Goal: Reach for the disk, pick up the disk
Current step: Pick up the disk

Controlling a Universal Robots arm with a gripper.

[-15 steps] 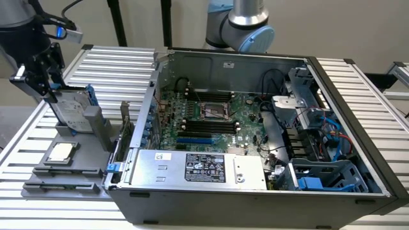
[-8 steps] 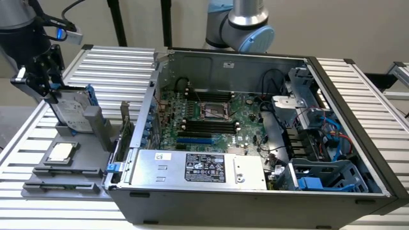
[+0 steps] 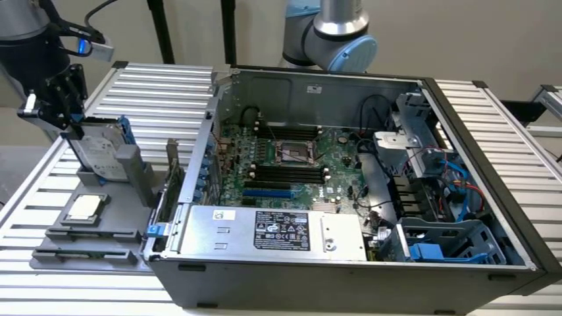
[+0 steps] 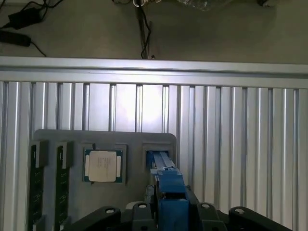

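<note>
On the ribbed metal tabletop (image 3: pixel 158 85), we see the gripper (image 3: pixel 72 128) clamped on the disk (image 3: pixel 99 150), upright in its grey tray (image 4: pixel 72 137).

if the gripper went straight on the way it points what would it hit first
The disk: the gripper points down at its upper edge, upright in the grey holder; it is already closed on it.

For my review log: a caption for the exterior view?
Gripper at the upright disk, beside the open computer case.
</note>
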